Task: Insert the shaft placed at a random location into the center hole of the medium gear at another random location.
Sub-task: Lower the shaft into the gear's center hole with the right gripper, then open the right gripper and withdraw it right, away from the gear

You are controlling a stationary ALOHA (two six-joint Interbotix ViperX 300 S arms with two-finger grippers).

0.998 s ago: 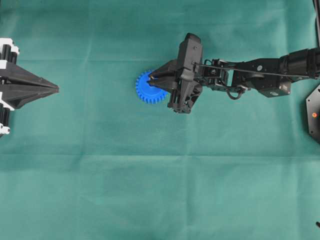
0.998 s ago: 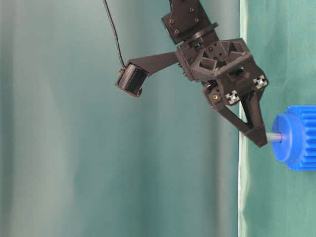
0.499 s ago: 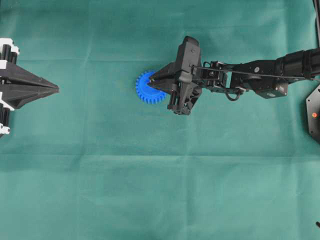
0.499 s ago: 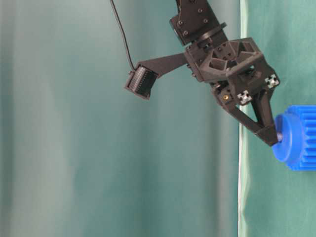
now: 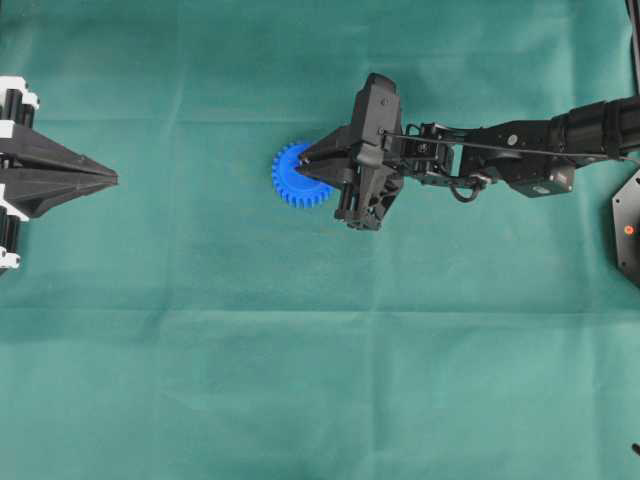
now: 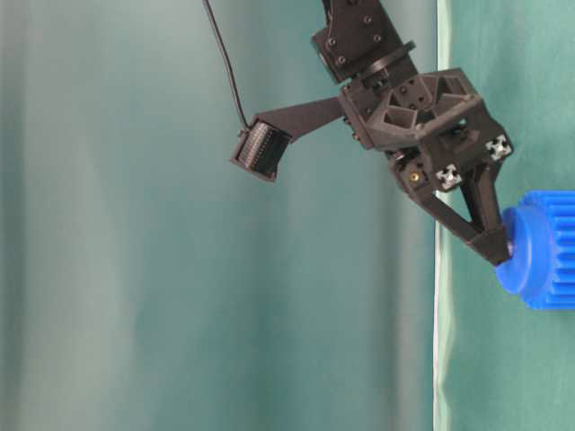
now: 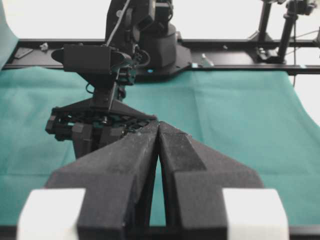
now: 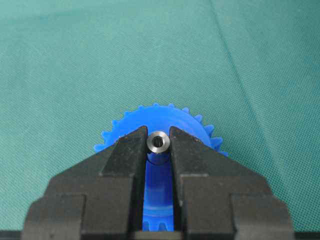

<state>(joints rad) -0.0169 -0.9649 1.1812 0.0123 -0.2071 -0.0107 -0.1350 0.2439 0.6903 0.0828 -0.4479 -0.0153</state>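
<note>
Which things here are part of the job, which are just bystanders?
In the job:
- blue gear
- metal pin, clamped in the right gripper over the gear's hub
- hub hole: hidden under the pin

Bystanders:
- left gripper, shut, far off at the table's edge
- green cloth

The medium gear [image 5: 299, 178], bright blue and toothed, lies flat on the green cloth. The shaft [image 8: 158, 142], a short silvery pin, stands upright over its hub, the center hole hidden beneath.

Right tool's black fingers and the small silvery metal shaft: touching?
Touching. The right wrist view shows the shaft pinched between both fingers of the right tool, with no gap either side.
</note>
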